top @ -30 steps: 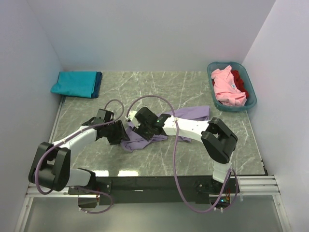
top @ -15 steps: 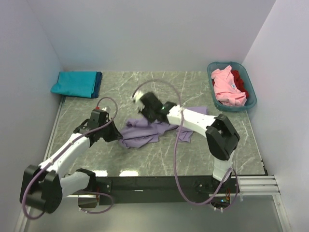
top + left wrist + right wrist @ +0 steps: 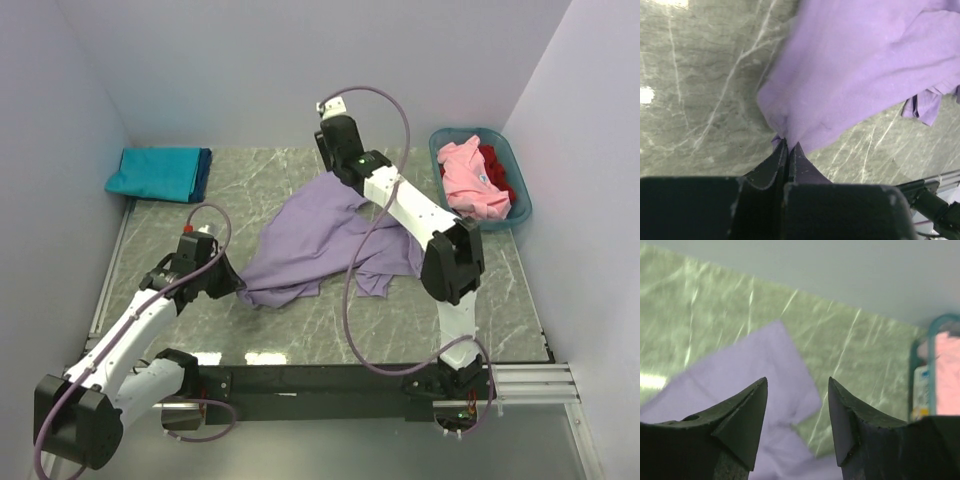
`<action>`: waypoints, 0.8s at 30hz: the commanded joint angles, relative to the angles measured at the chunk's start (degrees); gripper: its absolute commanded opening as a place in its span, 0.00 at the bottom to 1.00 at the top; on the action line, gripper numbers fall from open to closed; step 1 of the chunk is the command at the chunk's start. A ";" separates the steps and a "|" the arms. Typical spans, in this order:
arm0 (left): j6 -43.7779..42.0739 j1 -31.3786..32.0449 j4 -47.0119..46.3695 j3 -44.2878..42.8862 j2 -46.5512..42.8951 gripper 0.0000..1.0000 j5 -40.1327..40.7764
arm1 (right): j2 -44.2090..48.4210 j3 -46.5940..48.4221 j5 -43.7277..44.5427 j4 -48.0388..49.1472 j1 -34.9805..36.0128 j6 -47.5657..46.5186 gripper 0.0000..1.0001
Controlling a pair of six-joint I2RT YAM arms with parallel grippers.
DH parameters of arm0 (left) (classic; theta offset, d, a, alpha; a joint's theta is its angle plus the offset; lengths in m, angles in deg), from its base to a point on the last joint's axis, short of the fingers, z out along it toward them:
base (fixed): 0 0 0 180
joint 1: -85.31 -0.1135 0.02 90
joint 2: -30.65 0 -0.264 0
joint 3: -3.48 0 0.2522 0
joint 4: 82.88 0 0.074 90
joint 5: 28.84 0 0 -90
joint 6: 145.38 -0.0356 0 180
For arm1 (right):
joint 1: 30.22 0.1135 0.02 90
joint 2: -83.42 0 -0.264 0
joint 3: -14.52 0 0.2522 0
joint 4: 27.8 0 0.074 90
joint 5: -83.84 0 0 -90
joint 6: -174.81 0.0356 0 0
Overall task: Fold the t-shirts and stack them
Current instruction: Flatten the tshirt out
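Observation:
The large lavender t-shirt [image 3: 310,235] lies partly spread on the marble table, with bunched folds at its right side. My left gripper [image 3: 232,285] is shut on its near-left corner; in the left wrist view the cloth [image 3: 860,65] runs away from the closed fingertips of the left gripper [image 3: 788,145]. My right gripper [image 3: 330,160] is open and empty, raised above the shirt's far corner [image 3: 750,370]; the right wrist view shows the right gripper [image 3: 797,382] with its jaws wide apart. A folded teal shirt [image 3: 155,172] lies on a dark blue one [image 3: 204,170] at the far left.
A teal-blue plastic basket [image 3: 520,215] at the far right holds a pink shirt [image 3: 470,180] and a red one [image 3: 497,172]; the basket's rim [image 3: 917,370] also shows in the right wrist view. White walls close in the table on three sides.
The right gripper has carried the shirt's far edge toward the back wall, opened and let it go. The left gripper has raised its corner a little. The shirt is now spread out instead of bunched.

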 commanded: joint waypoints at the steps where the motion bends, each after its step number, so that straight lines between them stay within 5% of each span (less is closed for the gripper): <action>1: 0.94 0.08 -0.73 -1.63 0.25 0.01 1.90 | 8.68 -7.89 -6.16 -3.95 1.24 5.60 0.59; 10: -0.99 -0.01 -1.26 -6.90 4.99 0.01 7.69 | 28.02 -38.48 -24.47 -8.79 1.68 24.16 0.50; 24: -4.15 -3.08 3.13 -10.95 3.86 0.01 16.22 | 40.16 -59.79 -10.93 -10.38 -7.89 32.87 0.53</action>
